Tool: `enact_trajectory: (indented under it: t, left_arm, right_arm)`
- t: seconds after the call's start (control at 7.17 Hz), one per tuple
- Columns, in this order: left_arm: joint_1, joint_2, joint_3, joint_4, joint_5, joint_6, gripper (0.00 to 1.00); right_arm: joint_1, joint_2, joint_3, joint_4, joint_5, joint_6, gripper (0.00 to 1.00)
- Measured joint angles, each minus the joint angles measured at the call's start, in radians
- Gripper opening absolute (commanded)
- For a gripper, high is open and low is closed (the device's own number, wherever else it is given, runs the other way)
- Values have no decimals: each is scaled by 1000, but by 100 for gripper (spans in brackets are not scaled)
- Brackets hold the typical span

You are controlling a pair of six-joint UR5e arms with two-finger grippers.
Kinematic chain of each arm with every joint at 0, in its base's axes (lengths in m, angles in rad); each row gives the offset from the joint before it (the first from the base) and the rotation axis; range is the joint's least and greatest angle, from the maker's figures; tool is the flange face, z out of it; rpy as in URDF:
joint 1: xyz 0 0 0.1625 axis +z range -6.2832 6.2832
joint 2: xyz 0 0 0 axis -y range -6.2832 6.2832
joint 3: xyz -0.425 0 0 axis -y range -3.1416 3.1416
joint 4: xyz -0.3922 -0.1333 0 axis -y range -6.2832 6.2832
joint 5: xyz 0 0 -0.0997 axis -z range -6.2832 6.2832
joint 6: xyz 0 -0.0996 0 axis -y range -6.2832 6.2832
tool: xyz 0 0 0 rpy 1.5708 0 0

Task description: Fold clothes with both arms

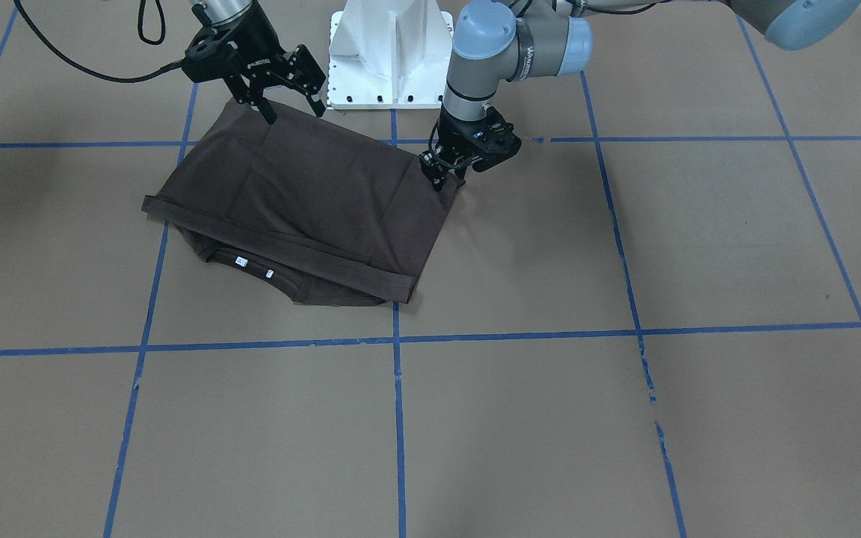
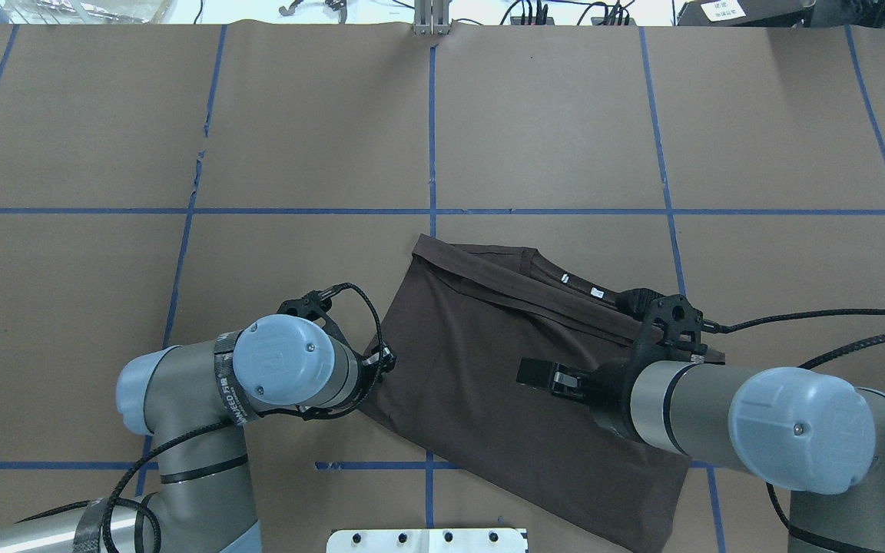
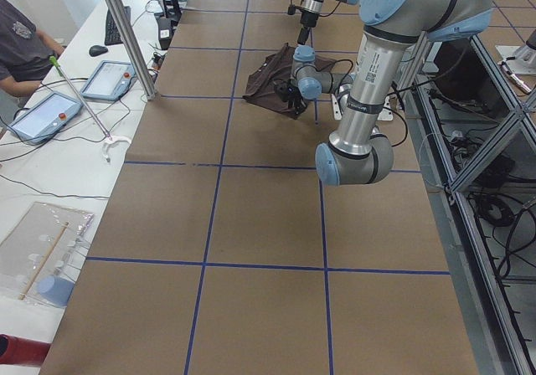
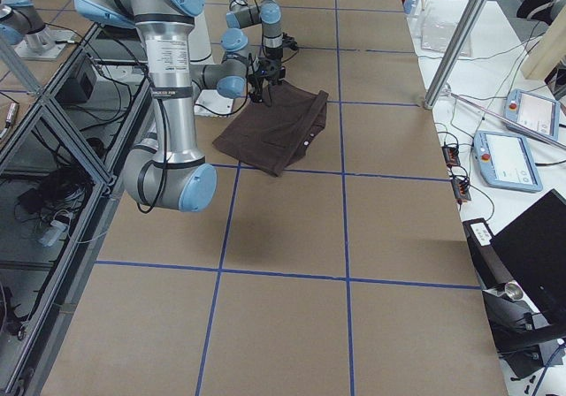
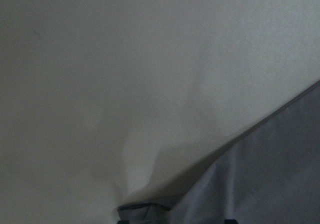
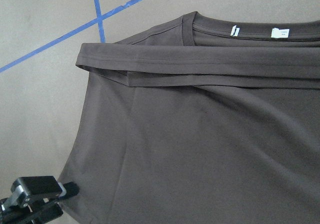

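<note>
The dark brown T-shirt (image 1: 303,202) lies folded on the brown table, its hem band laid across just below the collar and white neck tags (image 1: 240,261). It also shows in the overhead view (image 2: 504,369) and the right wrist view (image 6: 200,149). My left gripper (image 1: 439,178) is down at the shirt's corner on my left side, fingers closing on the cloth edge; in the overhead view (image 2: 385,359) the wrist mostly hides it. My right gripper (image 1: 294,116) is open well above the shirt, and holds nothing; it also shows in the overhead view (image 2: 531,372).
The white pedestal base (image 1: 393,52) stands right behind the shirt. Blue tape lines (image 1: 397,388) divide the brown table. Black cables (image 2: 811,315) trail from the right wrist. An operators' side table with tablets (image 3: 50,111) and a seated person (image 3: 21,40) lie beyond the far edge.
</note>
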Motion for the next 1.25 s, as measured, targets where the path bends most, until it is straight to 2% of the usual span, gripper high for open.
enact_trajectory:
  t: [0.42, 0.84, 1.12, 1.25]
  left_arm:
    - [-2, 6, -17, 20, 7, 13, 0]
    - [-99, -1, -45, 105, 9, 65, 0]
    - [-191, -26, 13, 104, 32, 121, 0]
    - [-242, -73, 88, 74, 54, 157, 0]
  right_arm:
    - [4, -6, 2, 0, 0, 1, 100]
    - [6, -8, -3, -1, 1, 1, 100]
    - [6, -6, -14, -2, 0, 1, 100]
    - [8, -6, -17, -2, -1, 1, 100]
